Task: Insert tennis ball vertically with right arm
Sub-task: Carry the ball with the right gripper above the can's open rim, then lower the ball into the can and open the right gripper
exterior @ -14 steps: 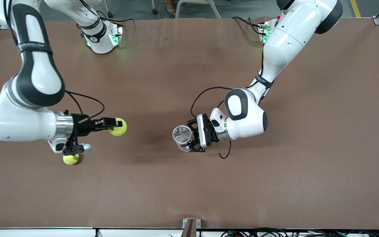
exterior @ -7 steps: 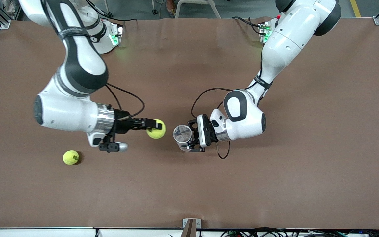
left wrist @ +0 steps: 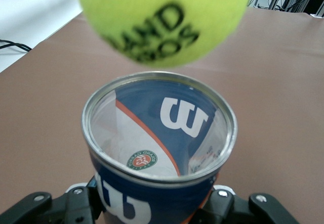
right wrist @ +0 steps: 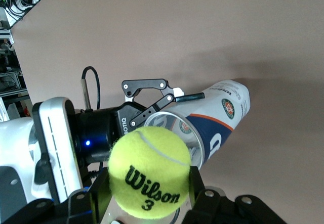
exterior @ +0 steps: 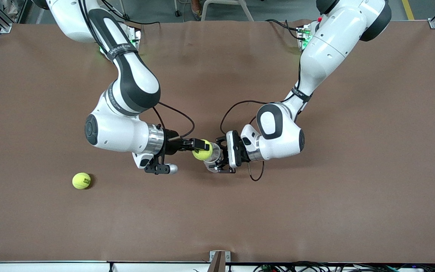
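Note:
A yellow-green tennis ball point(exterior: 202, 151) is pinched between the fingers of my right gripper point(exterior: 202, 148), which is shut on it. The ball hangs right over the open mouth of a clear tennis-ball can point(exterior: 215, 158) with a blue and white label. My left gripper point(exterior: 220, 158) holds that can, mouth up, at the middle of the table. In the left wrist view the ball point(left wrist: 164, 16) floats just above the can's metal rim point(left wrist: 159, 85). In the right wrist view the ball point(right wrist: 149, 176) reads "Wilson 3", and the can point(right wrist: 217, 118) lies under it.
A second tennis ball point(exterior: 81, 180) lies loose on the brown table point(exterior: 315, 211), toward the right arm's end and nearer to the front camera than the can. Both arm bases stand at the table's back edge.
My right arm has carried the ball from near the loose ball across to the can, and it now hangs over the can's mouth. The left arm and the can have stayed put.

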`<state>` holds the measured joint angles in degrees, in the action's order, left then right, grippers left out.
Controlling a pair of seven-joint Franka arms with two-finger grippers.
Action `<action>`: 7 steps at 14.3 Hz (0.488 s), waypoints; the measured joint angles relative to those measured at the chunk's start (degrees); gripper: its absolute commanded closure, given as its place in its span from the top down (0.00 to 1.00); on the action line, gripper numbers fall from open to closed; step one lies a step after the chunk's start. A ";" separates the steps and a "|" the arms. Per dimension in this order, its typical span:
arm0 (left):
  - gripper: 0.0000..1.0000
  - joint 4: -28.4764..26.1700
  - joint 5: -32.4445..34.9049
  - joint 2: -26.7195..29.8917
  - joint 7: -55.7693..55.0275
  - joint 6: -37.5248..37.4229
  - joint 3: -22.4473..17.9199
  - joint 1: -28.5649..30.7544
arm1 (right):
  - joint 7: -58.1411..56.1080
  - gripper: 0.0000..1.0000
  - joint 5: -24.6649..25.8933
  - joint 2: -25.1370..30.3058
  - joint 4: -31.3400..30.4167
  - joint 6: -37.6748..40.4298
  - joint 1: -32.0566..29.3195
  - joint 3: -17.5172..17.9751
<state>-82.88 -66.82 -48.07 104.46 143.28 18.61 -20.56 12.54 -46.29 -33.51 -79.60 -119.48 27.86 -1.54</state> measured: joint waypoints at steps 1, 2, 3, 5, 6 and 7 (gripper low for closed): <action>0.70 0.00 -0.07 -0.01 0.00 0.00 0.00 0.00 | 0.02 0.14 0.00 -0.47 0.01 -1.10 0.37 -0.01; 0.71 -0.01 -0.15 -0.02 0.00 0.00 0.00 0.00 | 0.03 0.14 0.00 -0.93 0.03 -1.79 0.66 -0.01; 0.71 -0.01 -0.18 -0.03 0.00 -0.01 0.00 0.00 | 0.03 0.16 0.00 -1.39 0.09 -2.17 0.88 -0.01; 0.72 -0.03 -0.23 -0.03 0.00 -0.01 0.01 0.00 | 0.03 0.22 0.00 -1.94 0.23 -2.35 1.11 -0.02; 0.72 -0.03 -0.23 -0.03 0.00 -0.01 0.01 0.00 | 0.03 0.29 0.04 -1.98 0.28 -2.35 1.16 -0.03; 0.72 -0.03 -0.24 -0.03 0.00 -0.01 0.01 0.01 | 0.03 0.62 0.21 -1.98 0.34 -2.35 1.18 -0.04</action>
<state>-82.91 -67.05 -48.10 104.47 143.27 18.62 -20.55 12.57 -46.08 -35.49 -79.26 -121.83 29.04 -1.58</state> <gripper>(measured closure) 0.282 0.357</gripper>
